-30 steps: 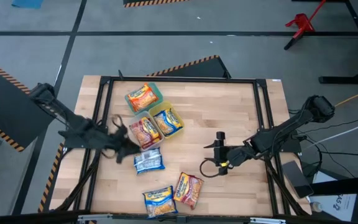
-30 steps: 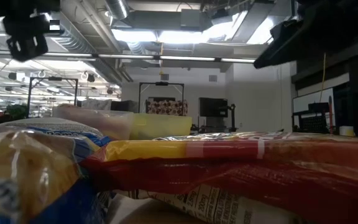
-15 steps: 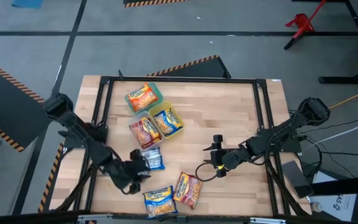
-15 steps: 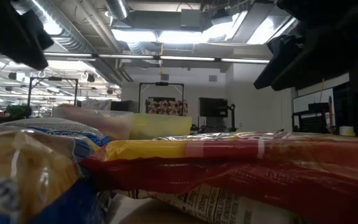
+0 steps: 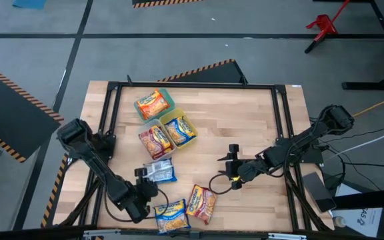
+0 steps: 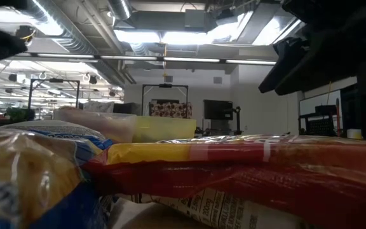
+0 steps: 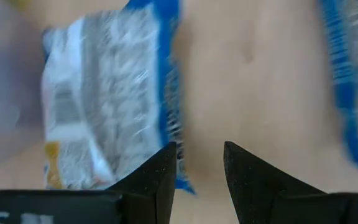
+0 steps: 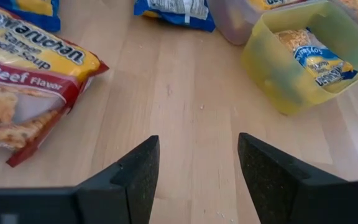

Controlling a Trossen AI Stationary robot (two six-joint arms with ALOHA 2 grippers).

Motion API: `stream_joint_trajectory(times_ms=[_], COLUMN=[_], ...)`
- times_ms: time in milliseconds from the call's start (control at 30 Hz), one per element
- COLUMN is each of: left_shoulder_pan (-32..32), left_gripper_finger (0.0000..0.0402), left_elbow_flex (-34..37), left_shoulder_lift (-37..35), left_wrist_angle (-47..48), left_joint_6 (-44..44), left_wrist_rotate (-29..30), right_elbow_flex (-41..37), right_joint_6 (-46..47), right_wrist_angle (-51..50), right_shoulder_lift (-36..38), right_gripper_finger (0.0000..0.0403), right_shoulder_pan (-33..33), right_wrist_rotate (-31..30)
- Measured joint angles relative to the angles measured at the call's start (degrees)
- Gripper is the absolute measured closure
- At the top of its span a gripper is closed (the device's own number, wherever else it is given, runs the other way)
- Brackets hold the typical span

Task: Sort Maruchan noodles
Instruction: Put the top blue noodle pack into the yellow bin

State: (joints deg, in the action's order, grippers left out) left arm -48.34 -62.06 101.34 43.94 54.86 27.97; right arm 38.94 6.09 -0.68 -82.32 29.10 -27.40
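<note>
At the left of the table, the left gripper (image 5: 141, 198) is low near the near edge, its fingers (image 7: 160, 177) spread a little apart and holding nothing; in its wrist view a blue-and-white packet (image 7: 104, 102) lies face down on the wood just beyond the fingertips, and the edge of a second blue packet (image 7: 350, 93) shows to one side. From above, that face-down packet (image 5: 159, 172) sits loose just near of the containers, and the blue-and-yellow packet (image 5: 171, 215) lies at the near edge beside the gripper. Farther back, a green container (image 5: 167, 97) holds an orange packet (image 5: 152, 105), a clear container (image 5: 145, 127) holds a red-brown packet (image 5: 155, 141), and a yellow container (image 5: 171, 117) holds a blue-and-yellow packet (image 5: 180, 131). Right of the near blue packet lies a loose beef packet (image 5: 202, 202). Right of centre, the right gripper (image 5: 227, 175) hovers over bare wood, fingers about half open and empty, facing the beef packet (image 8: 27, 87) and the yellow container (image 8: 303, 56). Judging by this, three packets look sorted and three are left on the table, so the task seems roughly half done; the left gripper appears set to take one of the blue packets.
</note>
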Motion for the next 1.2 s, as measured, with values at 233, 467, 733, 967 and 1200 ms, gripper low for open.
stream_joint_trajectory(times_ms=[233,467,733,967,1200], left_shoulder_pan=[0.0,-0.1,0.4,1.2,1.2], left_gripper_finger=[0.0276,0.0276,0.0302,0.0393,0.0401], left_elbow_flex=[0.2,2.5,3.3,3.4,1.2], left_shoulder_lift=[1.6,1.5,1.5,1.5,1.4], left_wrist_angle=[3.5,3.3,3.7,3.4,3.1], left_joint_6=[6.1,6.5,6.6,9.6,10.8], left_wrist_rotate=[0.4,0.8,0.5,-1.8,-2.0], right_elbow_flex=[0.0,0.0,0.0,0.0,0.0], right_joint_6=[1.3,2.7,4.3,5.5,6.0], right_wrist_angle=[0.3,0.3,0.2,0.1,-0.5], right_shoulder_lift=[0.0,0.0,0.0,0.0,0.0], right_gripper_finger=[0.0196,0.0196,0.0196,0.0196,0.0196], right_shoulder_pan=[0.0,0.0,0.0,0.0,0.1], right_wrist_rotate=[0.0,0.0,0.0,0.0,0.0])
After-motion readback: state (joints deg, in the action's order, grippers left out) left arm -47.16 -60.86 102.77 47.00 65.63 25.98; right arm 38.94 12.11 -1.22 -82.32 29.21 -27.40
